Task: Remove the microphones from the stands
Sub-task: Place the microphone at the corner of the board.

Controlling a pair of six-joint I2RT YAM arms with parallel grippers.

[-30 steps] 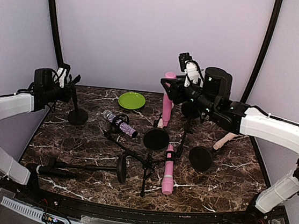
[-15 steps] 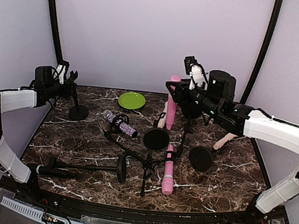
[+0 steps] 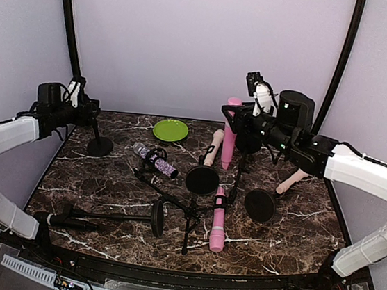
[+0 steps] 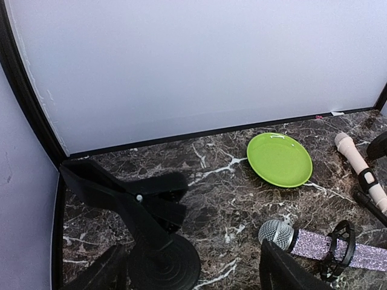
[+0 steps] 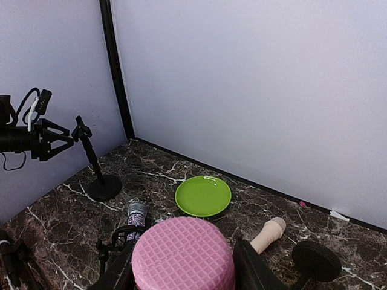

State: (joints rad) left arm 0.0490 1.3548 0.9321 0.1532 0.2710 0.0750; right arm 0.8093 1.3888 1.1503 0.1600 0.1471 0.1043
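Observation:
My right gripper (image 3: 237, 119) is shut on a pink microphone (image 3: 230, 134) and holds it upright above the back middle of the table. Its waffle-patterned head (image 5: 183, 254) fills the gap between the dark fingers (image 5: 251, 269) in the right wrist view. A thin black stand (image 3: 240, 173) rises just below and right of it, partly hidden by the arm. At the far left a black round-based stand (image 3: 98, 142) carries an empty clip (image 4: 130, 196). My left gripper (image 3: 86, 107) is open beside that clip, touching nothing.
A green plate (image 3: 170, 130) lies at the back. A glitter microphone (image 3: 155, 160) lies in a toppled clip. A second pink microphone (image 3: 218, 221), two beige ones (image 3: 213, 147) (image 3: 290, 182), a fallen tripod stand (image 3: 173, 204) and round stand bases (image 3: 202, 179) (image 3: 260, 205) crowd the middle.
The right gripper has carried the pink microphone a little to the right. The left gripper has opened, let go of the left stand and drawn back a little.

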